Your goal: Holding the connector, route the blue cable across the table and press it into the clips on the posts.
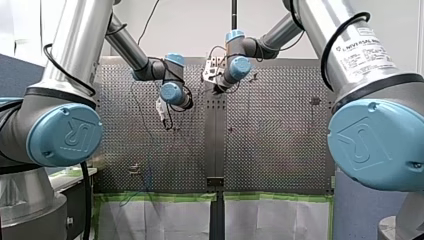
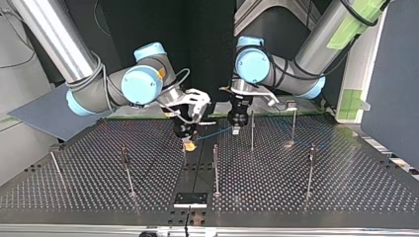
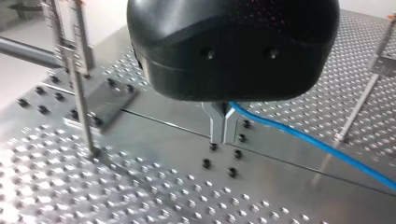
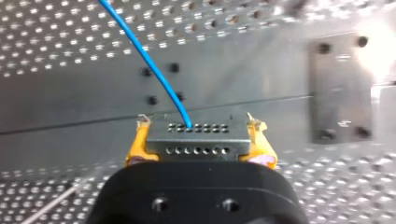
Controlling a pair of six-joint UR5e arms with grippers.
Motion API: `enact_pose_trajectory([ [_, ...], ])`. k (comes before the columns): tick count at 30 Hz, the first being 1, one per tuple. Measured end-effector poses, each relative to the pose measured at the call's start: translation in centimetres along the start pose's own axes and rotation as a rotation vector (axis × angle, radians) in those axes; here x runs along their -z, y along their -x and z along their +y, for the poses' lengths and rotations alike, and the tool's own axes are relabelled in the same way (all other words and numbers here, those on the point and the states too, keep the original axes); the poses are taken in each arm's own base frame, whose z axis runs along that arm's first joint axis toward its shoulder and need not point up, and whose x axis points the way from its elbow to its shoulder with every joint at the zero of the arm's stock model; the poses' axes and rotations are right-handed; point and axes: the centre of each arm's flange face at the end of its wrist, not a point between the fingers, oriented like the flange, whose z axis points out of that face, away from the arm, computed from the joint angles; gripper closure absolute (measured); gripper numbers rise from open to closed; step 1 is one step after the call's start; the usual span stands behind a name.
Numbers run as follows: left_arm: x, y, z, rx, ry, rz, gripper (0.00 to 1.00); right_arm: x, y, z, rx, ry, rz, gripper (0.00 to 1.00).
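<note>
In the top view my right gripper (image 2: 189,144) hangs low over the centre seam of the desk (image 2: 296,197). My left gripper (image 2: 236,129) is just beside it, at about 2 o'clock. The right wrist view shows the yellow pads (image 4: 135,149) clamped on both ends of the grey connector (image 4: 196,137), which is held just above the perforated plate. The blue cable (image 4: 144,56) leaves the connector's row of holes. In the top view it runs toward 2 o'clock to my left gripper. In the left wrist view that gripper's metal fingers (image 3: 215,126) are pressed together, pinching the cable, which emerges at their side. Thin posts (image 2: 215,170) stand around both grippers, the nearest at 5 o'clock from the connector. The stretch of cable between the grippers lies apart from them.
</note>
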Motion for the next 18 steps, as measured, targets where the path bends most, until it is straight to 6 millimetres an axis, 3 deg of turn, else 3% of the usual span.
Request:
enact_pose_trajectory([
  [18,2.1,7.7,-1.4,0.048,-0.038,-0.129,1.00,5.3,-8.4,-2.1,0.013,-0.028,0.117,1.00],
])
